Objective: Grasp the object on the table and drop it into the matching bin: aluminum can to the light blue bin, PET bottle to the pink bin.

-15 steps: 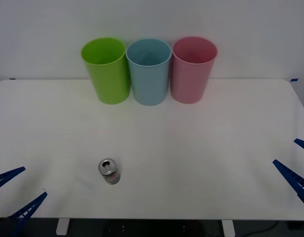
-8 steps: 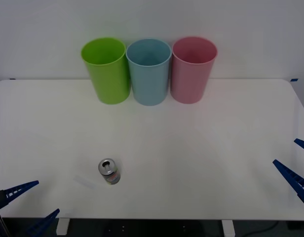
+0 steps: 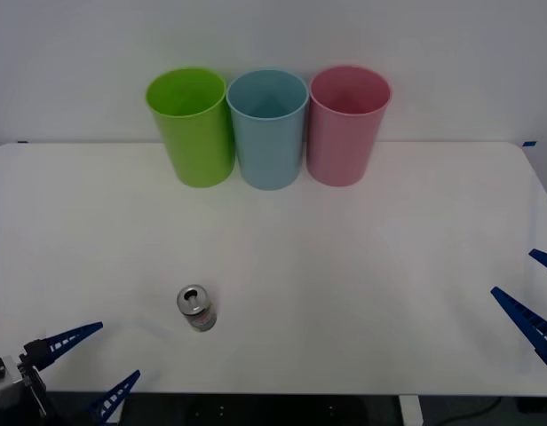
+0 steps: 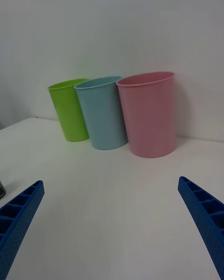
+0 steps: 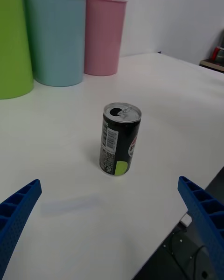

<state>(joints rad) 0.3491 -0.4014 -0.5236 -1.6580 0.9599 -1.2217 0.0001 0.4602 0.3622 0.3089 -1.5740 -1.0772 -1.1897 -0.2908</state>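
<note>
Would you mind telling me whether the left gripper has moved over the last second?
Yes. The left gripper, fingers open, has shifted along the near table edge toward the aluminum can, which has stayed put.

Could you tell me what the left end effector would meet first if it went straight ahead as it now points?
Most likely the aluminum can, standing upright between the open left end effector fingers' line; nothing lies before it.

Even, diffuse light, rather dim overall; the white bench [image 3: 362,266] looks greyish, with no hard glare. Shadows are soft and faint: a pale smudge beside the can [image 5: 120,139] in the left wrist view, slight darkening under the bins [image 3: 269,129]. Front view is slightly soft; the wrist views look sharper.
</note>
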